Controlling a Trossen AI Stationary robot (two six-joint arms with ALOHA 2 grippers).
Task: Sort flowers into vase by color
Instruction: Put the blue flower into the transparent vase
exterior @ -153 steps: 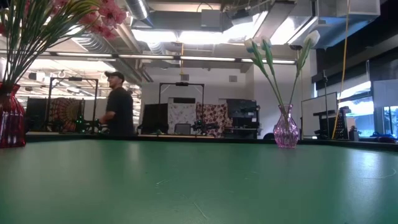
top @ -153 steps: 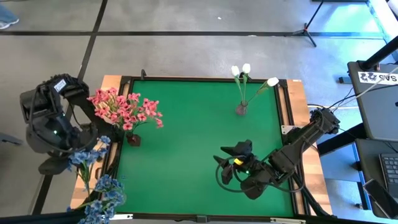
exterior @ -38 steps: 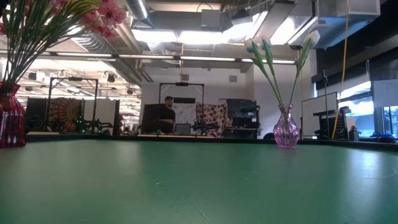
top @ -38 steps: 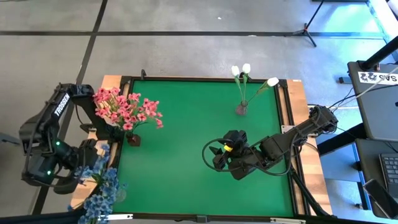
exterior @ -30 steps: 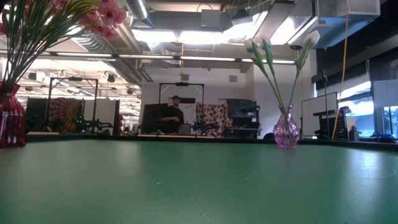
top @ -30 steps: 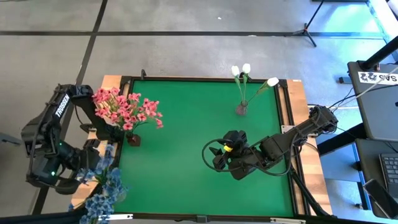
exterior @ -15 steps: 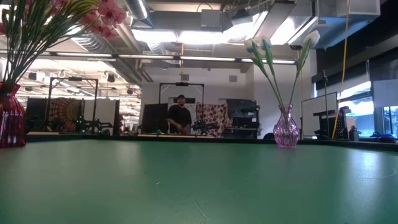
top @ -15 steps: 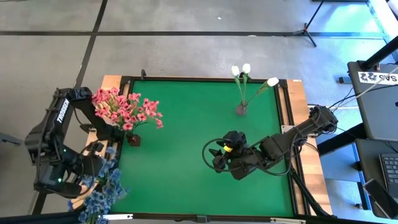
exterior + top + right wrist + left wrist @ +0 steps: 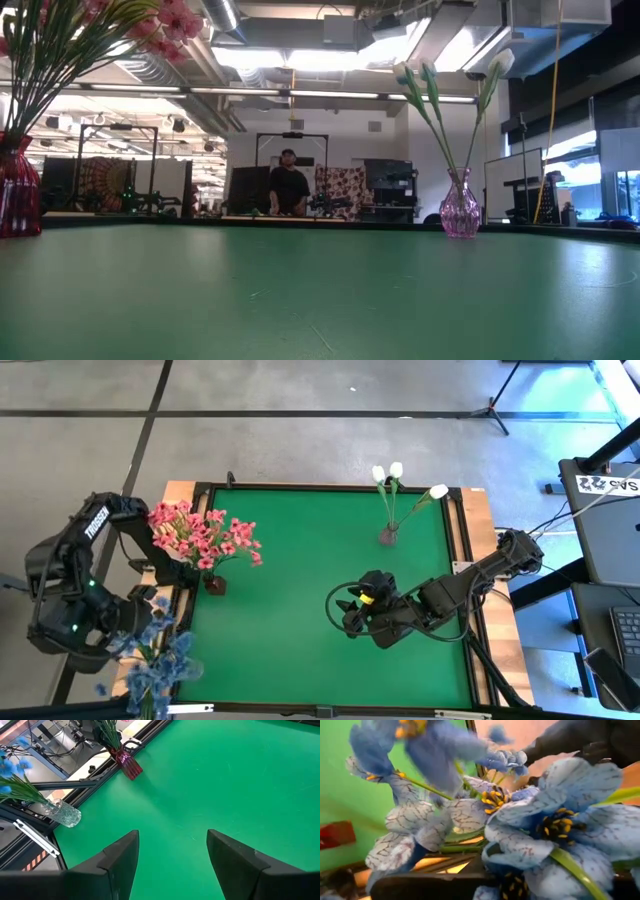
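Note:
Blue flowers (image 9: 152, 660) bunch at the table's near left corner, their stems in a clear glass vase (image 9: 62, 813) on the green mat. My left gripper (image 9: 133, 638) is shut among them; blue blossoms (image 9: 540, 820) fill its wrist view. Pink flowers (image 9: 200, 535) stand in a red vase (image 9: 213, 583) at the left. White buds (image 9: 395, 472) stand in a pinkish glass vase (image 9: 459, 206) at the far right. My right gripper (image 9: 172, 865) hovers open over the green mat (image 9: 300, 560), right of centre, with nothing between its fingers. My left gripper is shut on a blue flower sprig, coming at it slanting down from the table's left. The blossoms (image 9: 510, 855) and the gripper itself hide the place of contact, so which part of the stem it has cannot be told.
A black frame (image 9: 190, 620) rims the mat, with wooden strips outside it. Bare mat lies between the two standing vases and toward the near edge. A person (image 9: 289, 185) stands in the room far behind the table. A cable loops by the right gripper (image 9: 335, 605).
My left gripper has gone down and a little toward the table's near edge, staying shut. The blue blossoms have shifted with it and swing, and one now hangs out past the near left corner.

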